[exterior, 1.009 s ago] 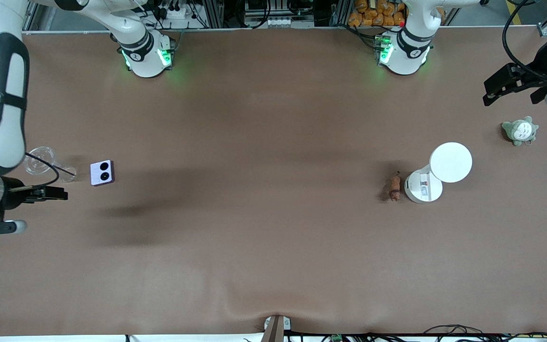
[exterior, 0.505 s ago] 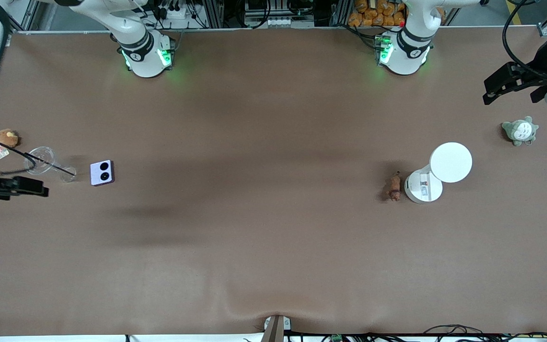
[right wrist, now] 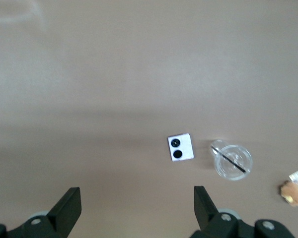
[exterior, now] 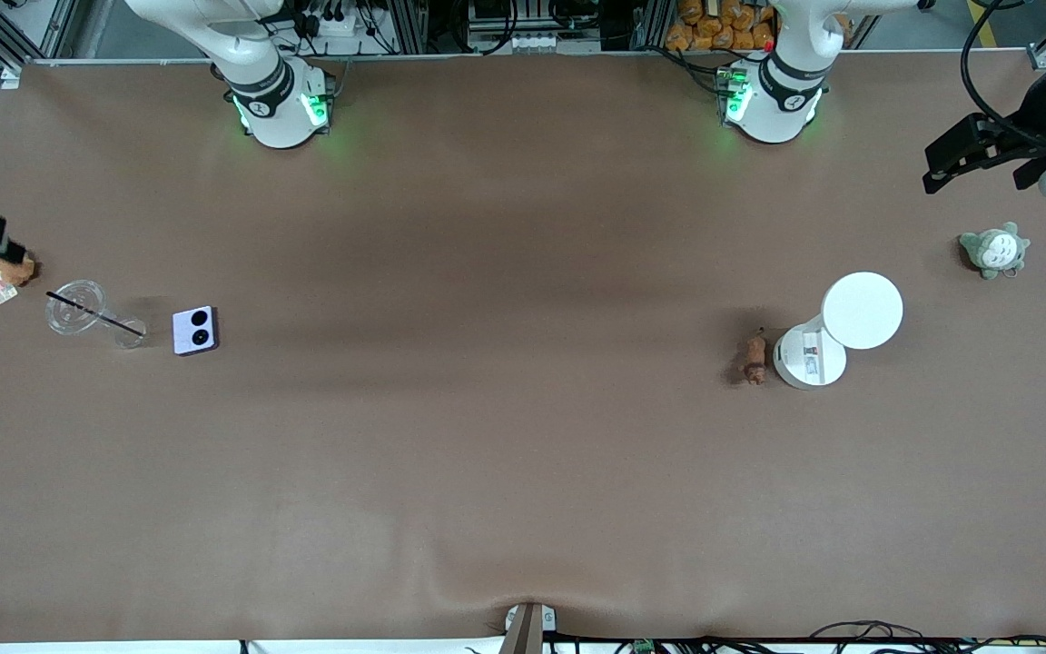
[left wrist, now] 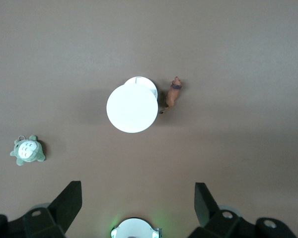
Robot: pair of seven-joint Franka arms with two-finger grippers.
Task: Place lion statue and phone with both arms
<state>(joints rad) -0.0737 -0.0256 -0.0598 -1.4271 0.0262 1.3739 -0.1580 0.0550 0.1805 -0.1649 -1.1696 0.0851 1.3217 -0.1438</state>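
You are looking down on a wide table [exterior: 523, 272] covered edge to edge in a plain brown cloth, which puckers into a small ridge near the bracket [exterior: 527, 625] at the table's edge nearest the front camera. Soft, broad shadows darken the cloth toward the table's middle. Along the table's edge farthest from that camera, you see aluminium framing [exterior: 523, 27], cables and a bin of orange items [exterior: 718, 23]. Green light glows on the cloth at that same edge.
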